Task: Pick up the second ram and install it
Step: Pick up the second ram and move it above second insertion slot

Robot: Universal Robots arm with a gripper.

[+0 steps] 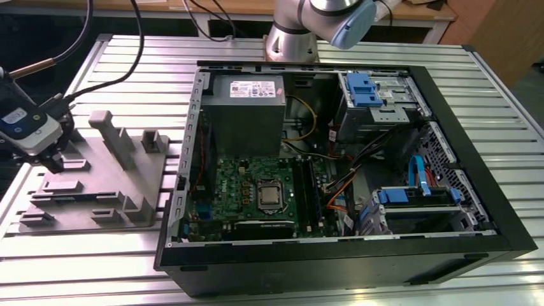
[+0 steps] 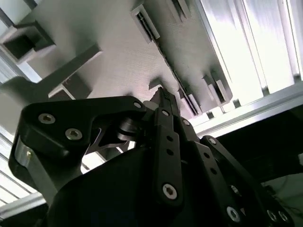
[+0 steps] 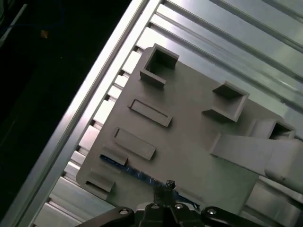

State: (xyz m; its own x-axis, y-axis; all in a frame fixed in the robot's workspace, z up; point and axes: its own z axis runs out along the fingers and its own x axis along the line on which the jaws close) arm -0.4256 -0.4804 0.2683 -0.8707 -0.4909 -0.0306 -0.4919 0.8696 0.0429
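Single arm (image 1: 316,19) reaching to the exterior view's left, its black pincer (image 1: 53,167) hovering above the grey plastic tray with upright posts (image 1: 127,191); the tray rests on the ribbed aluminium desk (image 1: 102,255), just beside the open black computer case (image 1: 340,258) at the exterior view's right; inside the case, a green motherboard (image 1: 246,185) lies flat. In the first wrist view, the second ram (image 3: 131,173), a long, narrow, flat dark stick with a bluish sheen, stands on edge in a low holder along one border of the tray (image 3: 189,142), near the desk's (image 3: 227,47) slats. The pincer (image 3: 169,183) is above the ram's upper edge partway along its length; the two fingers are drawn together clear of that edge, with nothing between them. In the second wrist view, the pincer (image 2: 161,95) narrows to a point above the tray (image 2: 109,47); the ram has not left its holder.
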